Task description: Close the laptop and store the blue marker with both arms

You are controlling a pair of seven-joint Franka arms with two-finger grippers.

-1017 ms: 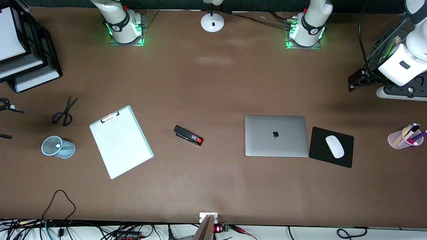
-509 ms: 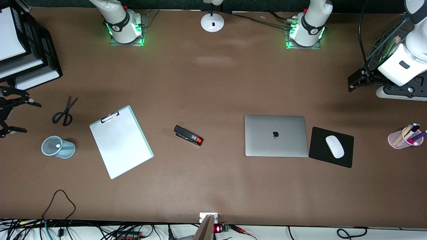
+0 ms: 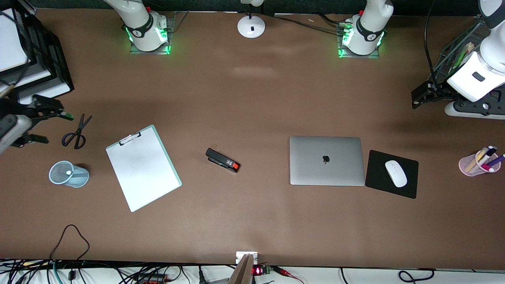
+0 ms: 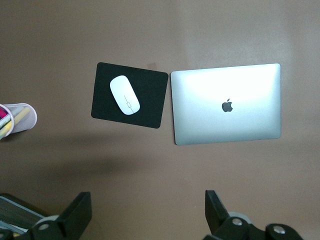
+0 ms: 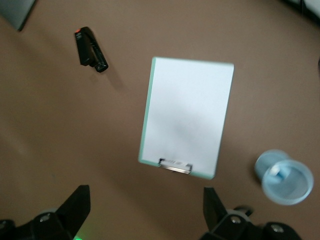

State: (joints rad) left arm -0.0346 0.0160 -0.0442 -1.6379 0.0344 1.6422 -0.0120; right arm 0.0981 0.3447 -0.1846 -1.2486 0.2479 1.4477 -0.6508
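The silver-grey laptop (image 3: pixel 326 160) lies closed on the table, apple logo up; it also shows in the left wrist view (image 4: pixel 227 103). The blue marker stands in a pale blue mesh cup (image 3: pixel 69 174) at the right arm's end; only its pale end (image 3: pixel 69 172) shows in the front view, and its blue body (image 5: pixel 281 173) in the right wrist view. My right gripper (image 3: pixel 48 126) is open and empty, up in the air beside the scissors (image 3: pixel 76 133); its own view (image 5: pixel 145 195) looks down on the clipboard. My left gripper (image 3: pixel 419 98) is open and empty, high at the left arm's end (image 4: pixel 146 200).
A clipboard (image 3: pixel 143 167) and a black stapler (image 3: pixel 222 160) lie between cup and laptop. A white mouse (image 3: pixel 395 173) sits on a black pad (image 3: pixel 410 189) beside the laptop. A pink pen cup (image 3: pixel 469 165) stands farther toward the left arm's end. Black paper trays (image 3: pixel 55 71) stand at the right arm's end.
My right gripper has come in from the table's end toward the scissors and risen. The left arm, laptop and cup have not moved.
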